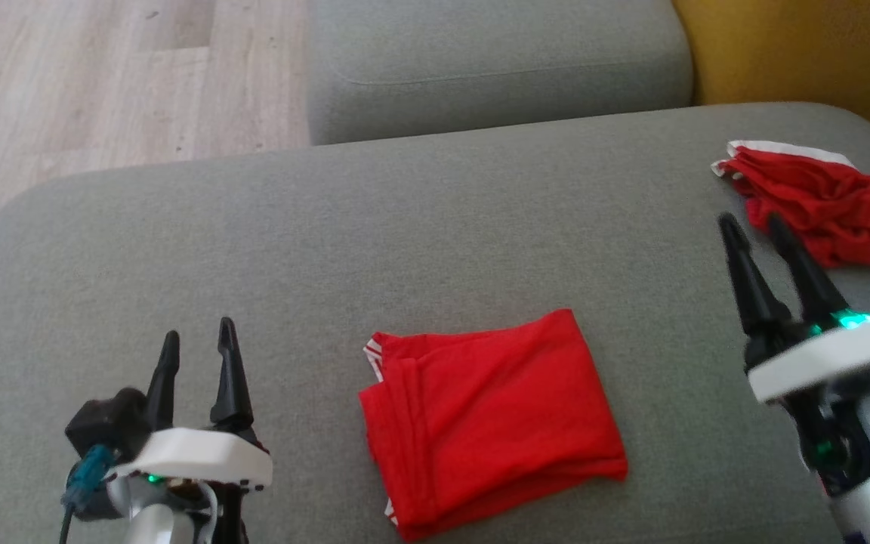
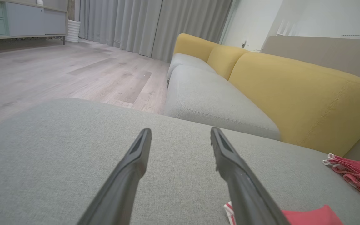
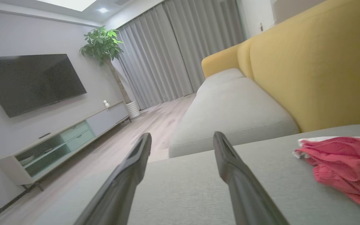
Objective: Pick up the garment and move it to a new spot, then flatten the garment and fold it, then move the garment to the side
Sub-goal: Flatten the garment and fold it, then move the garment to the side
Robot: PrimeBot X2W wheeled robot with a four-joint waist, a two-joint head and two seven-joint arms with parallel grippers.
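Left pincer (image 1: 199,327): spread wide, holding nothing, low over the grey seat cushion (image 1: 405,227). Just to its right, flat on that cushion: folded red garment (image 1: 492,423), a neat rectangle with slivers of white trim along the edge nearest this pincer. Close to the fingers, not touching them. In the left wrist view, one corner of it beside the base of the right-hand finger.

Right pincer (image 1: 751,219): likewise spread wide and empty, leaning a little to the left. Just past its fingertips and slightly to their right: crumpled red garment (image 1: 820,200), bunched, with a white band along its far edge. Clear of both fingers in the right wrist view.

Between the two pincers: the folded red garment.

Ahead of both pincers: second grey cushion (image 1: 495,60). Right of that, yellow backrest (image 1: 797,53); left of it, wooden floor (image 1: 103,75).
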